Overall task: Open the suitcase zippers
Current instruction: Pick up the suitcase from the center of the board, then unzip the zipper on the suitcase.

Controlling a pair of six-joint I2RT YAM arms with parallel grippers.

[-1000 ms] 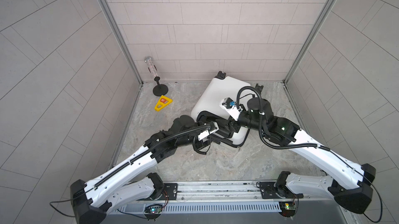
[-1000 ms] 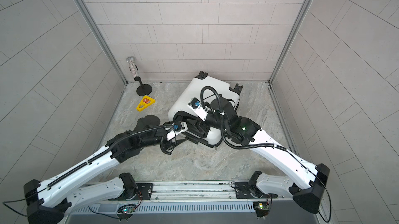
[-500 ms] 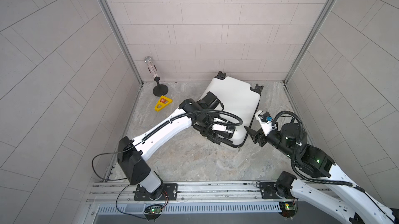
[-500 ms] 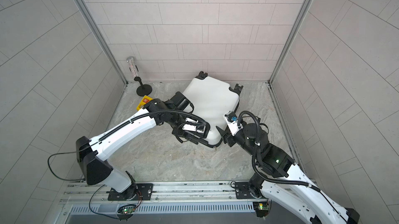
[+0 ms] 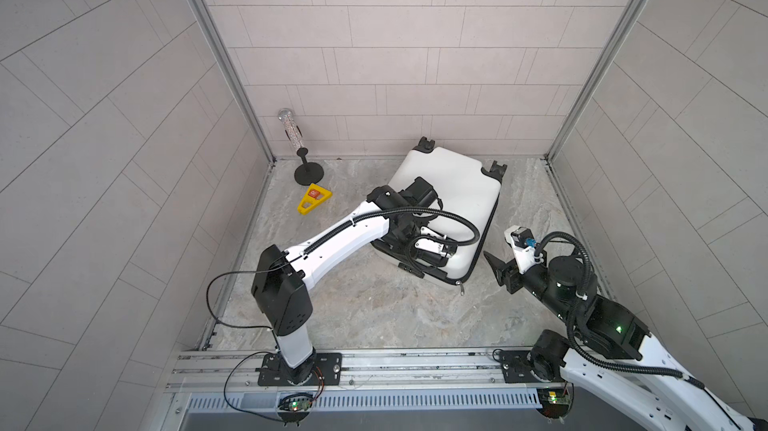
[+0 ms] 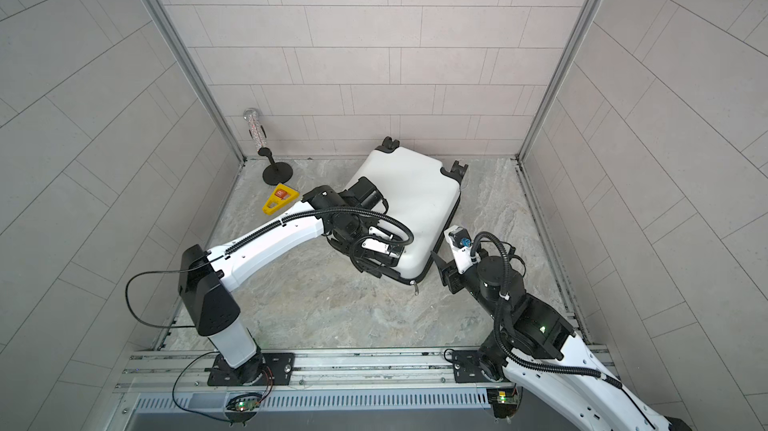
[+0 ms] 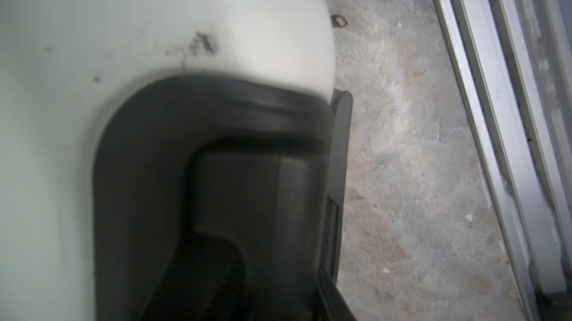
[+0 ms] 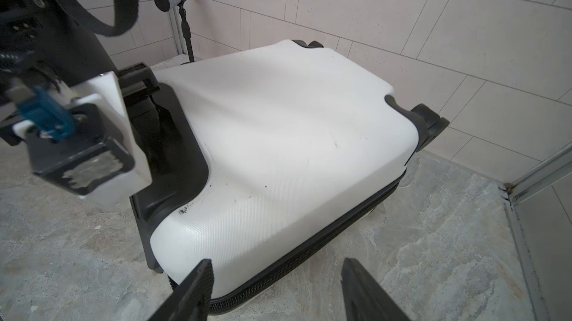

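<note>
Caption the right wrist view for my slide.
White suitcase lying flat on the stone floor, black zipper band facing the open right gripper.

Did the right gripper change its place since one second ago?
Yes. The right gripper left the suitcase top and drew back toward the front rail.

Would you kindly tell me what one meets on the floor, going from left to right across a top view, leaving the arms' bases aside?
yellow wedge → suitcase → right claw
</note>
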